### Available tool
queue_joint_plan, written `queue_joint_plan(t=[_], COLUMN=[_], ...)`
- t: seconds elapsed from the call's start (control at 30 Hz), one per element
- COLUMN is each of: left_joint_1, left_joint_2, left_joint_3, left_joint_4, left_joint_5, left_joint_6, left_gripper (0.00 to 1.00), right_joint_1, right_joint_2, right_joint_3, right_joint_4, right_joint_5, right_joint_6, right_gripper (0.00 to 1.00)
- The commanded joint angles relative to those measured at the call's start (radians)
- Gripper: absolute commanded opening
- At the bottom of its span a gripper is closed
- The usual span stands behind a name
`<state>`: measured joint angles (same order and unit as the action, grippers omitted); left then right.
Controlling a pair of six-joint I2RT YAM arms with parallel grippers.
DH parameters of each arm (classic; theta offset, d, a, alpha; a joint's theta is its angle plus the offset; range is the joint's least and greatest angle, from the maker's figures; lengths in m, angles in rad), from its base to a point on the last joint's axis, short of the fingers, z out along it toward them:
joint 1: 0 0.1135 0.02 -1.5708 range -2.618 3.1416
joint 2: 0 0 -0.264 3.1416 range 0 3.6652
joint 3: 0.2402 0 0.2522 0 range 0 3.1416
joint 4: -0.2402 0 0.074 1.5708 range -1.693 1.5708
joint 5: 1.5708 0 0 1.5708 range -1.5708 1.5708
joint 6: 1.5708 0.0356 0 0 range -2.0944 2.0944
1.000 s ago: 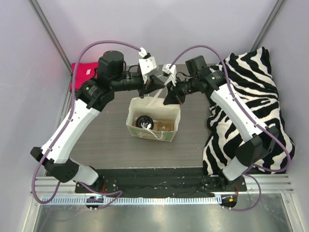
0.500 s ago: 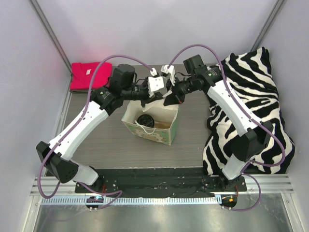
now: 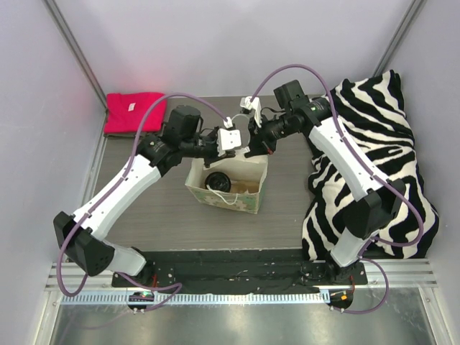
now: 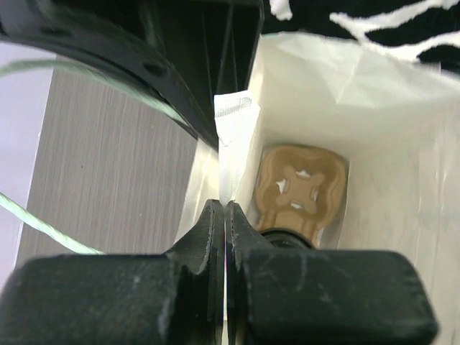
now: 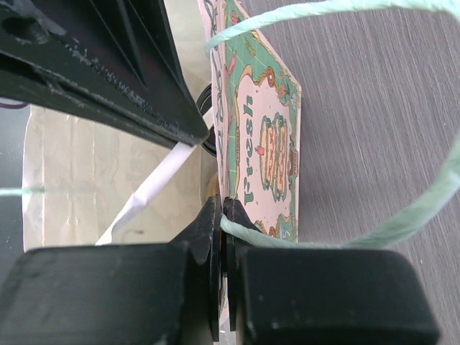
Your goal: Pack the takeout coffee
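The white-and-green paper bag [image 3: 228, 188] stands open at the table's middle. Inside it the takeout coffee shows as a black round lid [image 3: 216, 180], sitting in a beige pulp carrier [image 4: 302, 188]; the tan cup body is hidden. The lid's rim [image 4: 286, 238] shows just above my left finger block. My left gripper [image 3: 231, 151] is shut on a thin white paper strip above the open bag, jaws tight on the paper [image 4: 226, 210]. My right gripper [image 3: 251, 152] is shut on the rim by the printed side [image 5: 262, 144], pinching paper and pale green handle cord [image 5: 402, 224] together [image 5: 224, 207].
A folded red cloth [image 3: 133, 113] lies at the back left corner. A zebra-striped cushion [image 3: 374, 158] fills the right side, close to the right arm. Grey walls close in the back and both sides.
My left arm has swung right and down toward the bag's back rim, uncovering the red cloth. The bag's mouth has shifted and narrowed a little. Both grippers stay shut.
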<state>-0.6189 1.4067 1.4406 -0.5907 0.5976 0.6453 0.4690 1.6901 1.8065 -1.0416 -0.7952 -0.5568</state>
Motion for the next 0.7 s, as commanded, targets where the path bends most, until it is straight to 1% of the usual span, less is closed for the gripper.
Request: queue_joint_plan(t=[0.0,0.2,0.27,0.33,0.37,0.4,0.5,0.67], left_joint_1=[0.022,0.027,0.027,0.027,0.025,0.027,0.027,0.027], left_joint_2=[-0.02,0.011,0.023,0.032,0.04,0.052,0.072,0.084], left_joint_3=[-0.012,-0.014,-0.005,0.013,0.023,0.033,0.075,0.168], left_joint_4=[-0.024,-0.047,-0.064,-0.08,-0.101,-0.112,-0.139,-0.158], left_joint_5=[0.007,0.001,-0.008,-0.015,-0.018,-0.025,-0.033,-0.007], left_joint_6=[0.076,0.091,0.094,0.094,0.094,0.093,0.07,0.01], left_gripper=[0.0,0.0,0.03,0.15,0.24,0.38,0.49,0.51], right_joint_1=[-0.009,-0.013,-0.015,-0.015,-0.016,-0.018,-0.016,-0.02], right_joint_2=[0.01,0.026,0.029,0.033,0.034,0.036,0.04,0.049], right_joint_3=[0.066,0.085,0.091,0.091,0.091,0.094,0.099,0.103], right_joint_4=[-0.02,-0.044,-0.049,-0.051,-0.051,-0.051,-0.054,-0.052], right_joint_5=[-0.045,-0.056,-0.058,-0.059,-0.058,-0.056,-0.056,-0.053], right_joint_6=[-0.035,-0.057,-0.06,-0.06,-0.063,-0.061,-0.064,-0.068], right_gripper=[0.01,0.01,0.01,0.01,0.01,0.01,0.01,0.01])
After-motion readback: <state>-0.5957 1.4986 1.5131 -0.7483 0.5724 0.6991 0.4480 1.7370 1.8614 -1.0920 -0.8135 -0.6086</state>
